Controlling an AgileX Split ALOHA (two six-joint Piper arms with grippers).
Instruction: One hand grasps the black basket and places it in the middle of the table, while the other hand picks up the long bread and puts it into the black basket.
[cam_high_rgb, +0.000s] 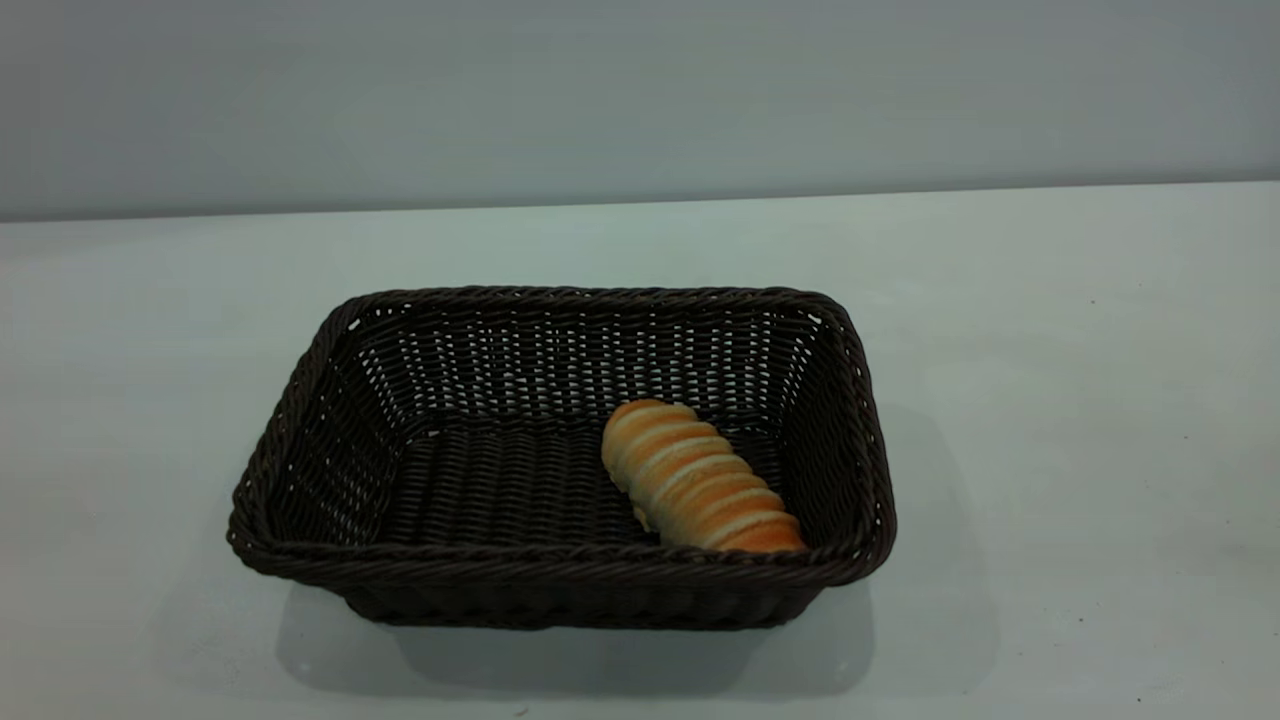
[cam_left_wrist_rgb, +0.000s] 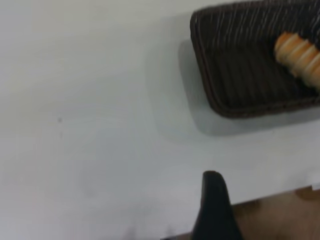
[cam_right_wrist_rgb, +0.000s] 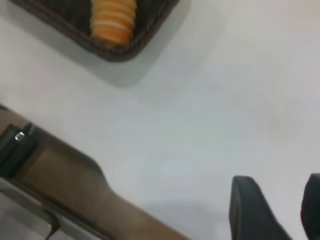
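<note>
With the small golden-orange ridged bread roll (cam_high_rgb: 700, 478) already lying inside the dark woven wicker basket (cam_high_rgb: 300, 400) mid-worktop (cam_high_rgb: 1080, 400), long axis slanting toward the near right corner: both grippers well clear, empty. Right gripper (cam_right_wrist_rgb: 280, 212) fingers apart; left gripper (cam_left_wrist_rgb: 216, 205) spread impossible to tell.

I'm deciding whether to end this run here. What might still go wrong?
Little looks at risk. The golden ridged bread roll lies in the dark woven wicker basket, in its right front corner, so a knock might tip it out. Both grippers sit back near the white table's edge; the right gripper is open.
</note>
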